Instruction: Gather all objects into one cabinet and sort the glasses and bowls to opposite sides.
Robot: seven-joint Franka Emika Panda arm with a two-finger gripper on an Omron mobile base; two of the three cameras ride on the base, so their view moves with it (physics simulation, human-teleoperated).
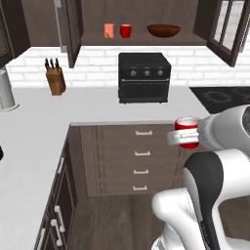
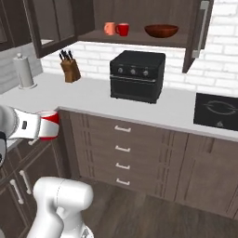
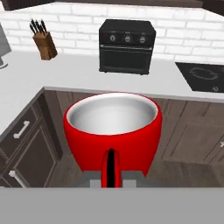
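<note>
A glossy red cup with a pale inside [image 3: 112, 131] sits pinched in the two-finger gripper [image 3: 111, 175], upright, in the air in front of the drawer fronts — above counter level. The white arm's forearm [image 1: 224, 129] lies roughly level. In the open dark brown wall cabinet [image 1: 132, 40] stand a salmon-orange cup [image 1: 109, 30], touching or just beside a second red cup [image 1: 126, 31], and a wide reddish-brown bowl [image 1: 163, 30] well apart.

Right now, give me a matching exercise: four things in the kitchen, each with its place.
Things:
1. red cup
2. bowl
3. knife block
4. black oven

Places:
A. counter, below the open cabinet
B. right end of the cabinet shelf
C. in the shut pincer
D. counter, left, by the brick wall

Pairs: 1-C, 2-B, 3-D, 4-A
</note>
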